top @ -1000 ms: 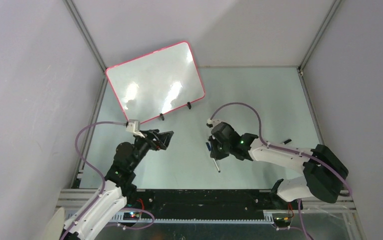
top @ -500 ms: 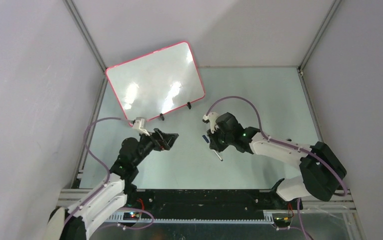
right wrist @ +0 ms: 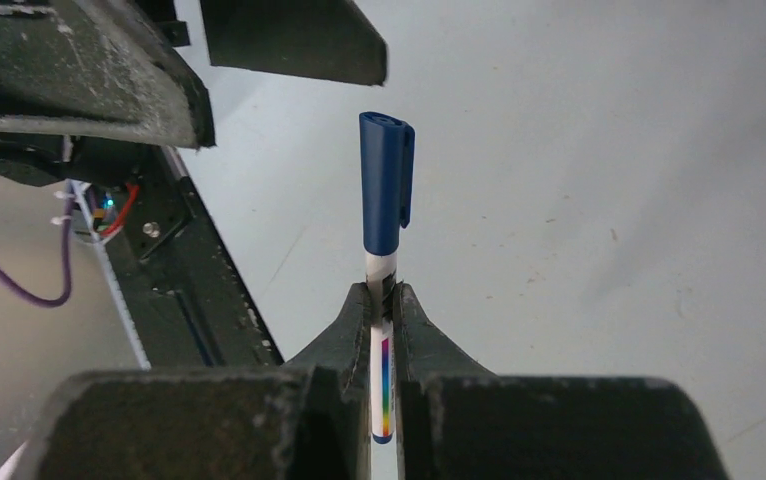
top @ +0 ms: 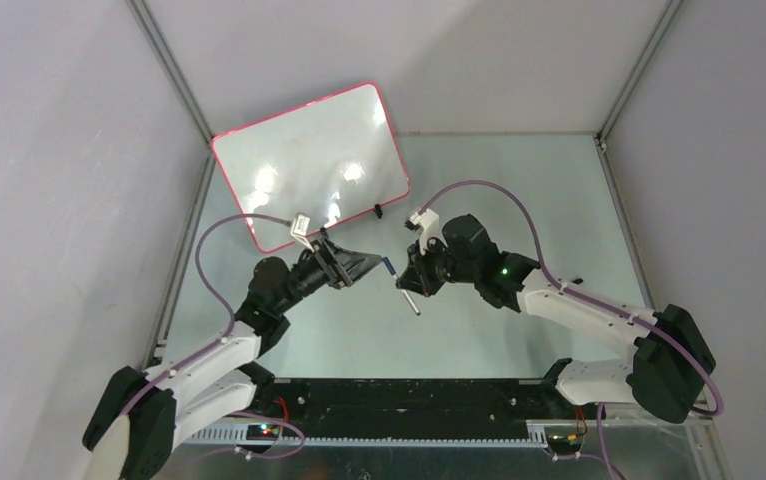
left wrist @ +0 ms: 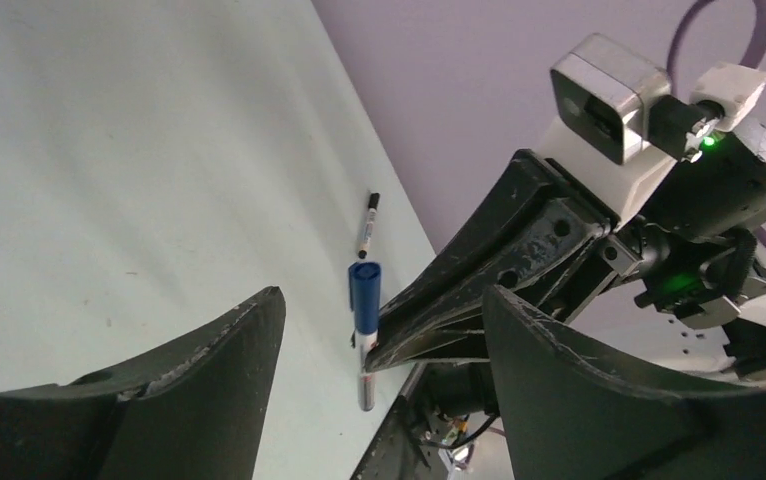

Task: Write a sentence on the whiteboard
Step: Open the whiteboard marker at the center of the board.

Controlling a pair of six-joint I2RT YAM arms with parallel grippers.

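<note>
A large glossy white rectangular whiteboard (top: pixel 309 165) with rounded corners and a thin red-pink rim is standing tilted on two small black clip feet in the far left corner of the pale grey-green desk (top: pixel 519 200), with bright reflections glaring on its face. Both arms are reaching toward each other near the middle of the desk, in front of the board. The right pincer (top: pixel 411 283) is clamping tight around the white barrel of a marker (right wrist: pixel 386 190) with a dark blue cap, the cap sticking out past its fingertips. The left pincer (left wrist: pixel 379 300) is facing it with its jaws spread apart, the blue cap sitting just in front of the gap between them; I cannot tell whether either finger is touching it. The whiteboard is lying just beyond the left pincer, apart from both. A thin black-capped pen (left wrist: pixel 369 225) is lying on the desk well off to the right.
</note>
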